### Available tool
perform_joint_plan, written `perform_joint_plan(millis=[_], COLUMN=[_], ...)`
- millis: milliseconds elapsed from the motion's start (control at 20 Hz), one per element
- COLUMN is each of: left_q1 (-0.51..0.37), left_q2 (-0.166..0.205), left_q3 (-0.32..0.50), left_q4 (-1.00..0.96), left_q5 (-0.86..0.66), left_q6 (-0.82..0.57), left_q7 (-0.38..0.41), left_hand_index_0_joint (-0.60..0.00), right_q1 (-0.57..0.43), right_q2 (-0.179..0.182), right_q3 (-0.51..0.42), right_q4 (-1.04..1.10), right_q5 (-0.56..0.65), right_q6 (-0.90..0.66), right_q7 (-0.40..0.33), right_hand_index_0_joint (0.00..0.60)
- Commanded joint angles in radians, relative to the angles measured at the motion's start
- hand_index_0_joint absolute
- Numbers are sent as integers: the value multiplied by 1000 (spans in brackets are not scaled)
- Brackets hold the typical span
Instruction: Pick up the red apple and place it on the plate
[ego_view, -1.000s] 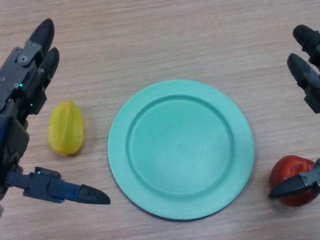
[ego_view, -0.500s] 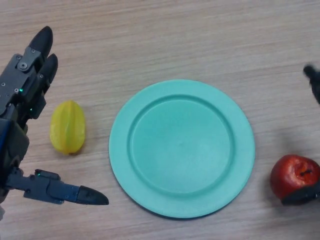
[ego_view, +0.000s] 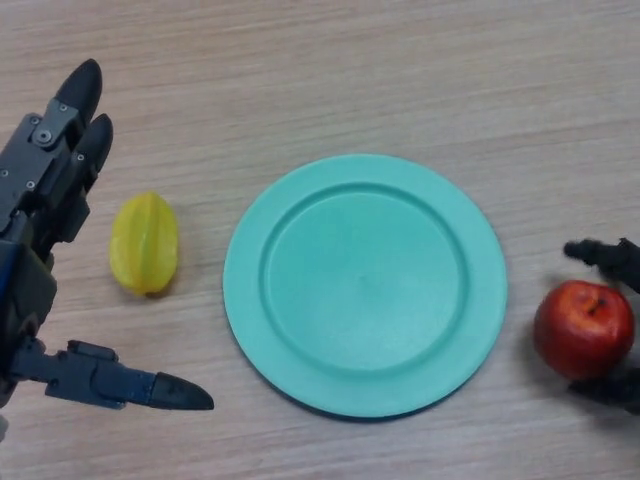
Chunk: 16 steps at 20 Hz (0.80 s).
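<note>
red apple bracketed by the right robot hand, beside the plate's right rim

the round red apple rests on the wood-grain table, just right of the round green plastic plate. the right robot hand is nearest: one dark finger shows above the apple, another part below it, neither visibly clamped, so its grip cannot be told. the plate lies to the hand's left. the left robot hand sits spread and empty, well apart, by a yellow starfruit.
</note>
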Motion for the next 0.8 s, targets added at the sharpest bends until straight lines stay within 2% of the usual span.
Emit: perform_joint_plan(millis=[50,150,200,250,350,400,450,500,550,600,700,800], left_q1=[-11,-10,-6,-6,-3,-1,-1,-2,-2,2,3,-2], left_q2=[15,12,11,11,10,9,9,10,9,6,9,10], left_q3=[82,88,88,88,92,97,100,107,108,108,116,125], left_q4=[-30,-25,-26,-27,-29,-32,-34,-35,-34,-31,-35,-34], left_q5=[-18,-21,-20,-20,-25,-33,-37,-46,-48,-47,-55,-56], left_q6=[-158,-169,-172,-172,-171,-166,-163,-160,-163,-171,-161,-162], left_q7=[13,26,30,30,27,24,23,21,20,20,16,14], left_hand_index_0_joint=[0,0,0,0,0,0,0,0,0,0,0,0], right_q1=[-13,-25,-47,-62,-113,-158,-177,-221,-238,-258,-267,-256], right_q2=[-27,6,33,38,70,97,109,129,146,168,178,180], right_q3=[-39,-22,10,29,115,185,218,297,318,377,443,475], right_q4=[-123,-252,-367,-400,-504,-536,-530,-473,-446,-399,-342,-311], right_q5=[36,124,187,187,207,182,156,46,8,-21,-44,-72], right_q6=[-31,74,182,212,331,398,402,348,330,320,305,295], right_q7=[-13,30,54,54,72,58,50,28,20,-18,-64,-75], right_hand_index_0_joint=[600,600,600,600,600,600,600,600,600,600,600,600])
